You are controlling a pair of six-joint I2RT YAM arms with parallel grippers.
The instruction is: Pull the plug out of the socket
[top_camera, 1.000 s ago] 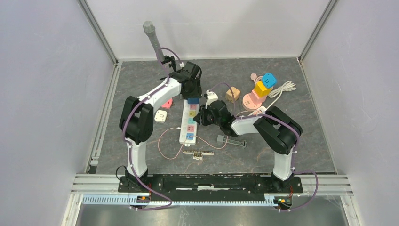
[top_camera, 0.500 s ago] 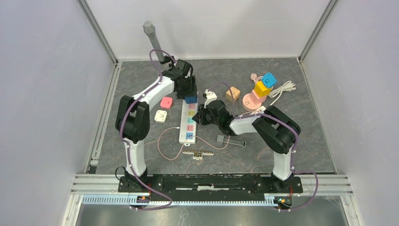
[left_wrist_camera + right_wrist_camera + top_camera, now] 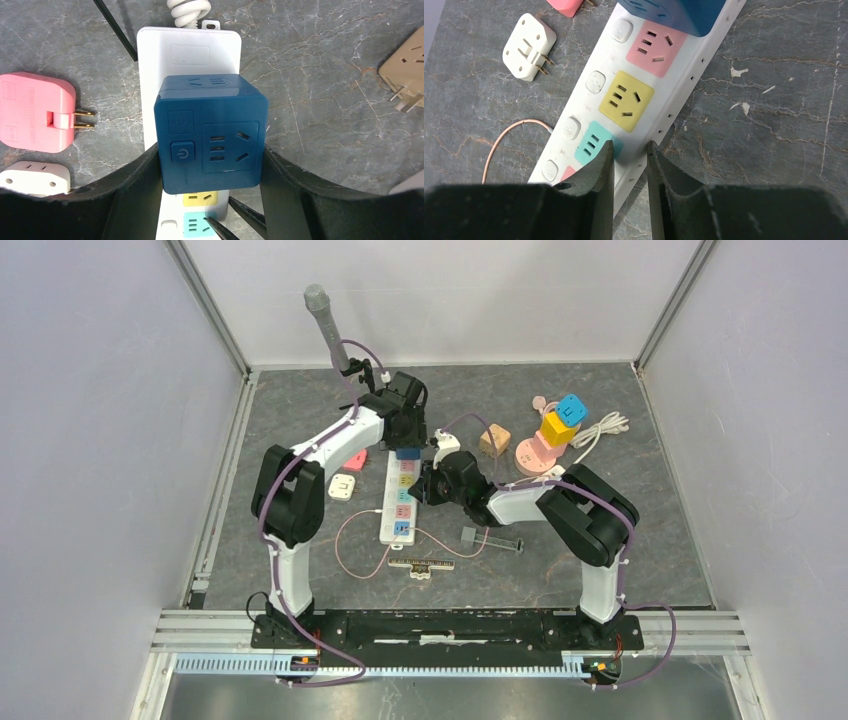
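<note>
The left pincer (image 3: pixel 212 170) clamps the sides of the blue cube plug (image 3: pixel 210 132) seated at the far end of the white power strip (image 3: pixel 624 100) — while the right pincer (image 3: pixel 628 170), nearly closed, pinches the strip's edge, likely to hold it on the bench (image 3: pixel 650 540) for the pull.

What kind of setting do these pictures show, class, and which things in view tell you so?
Most likely a robot test cell in a lab: two arms bolted to a rail, plain white walls enclosing a grey table, and practice items such as a power strip and blue cube plug.
</note>
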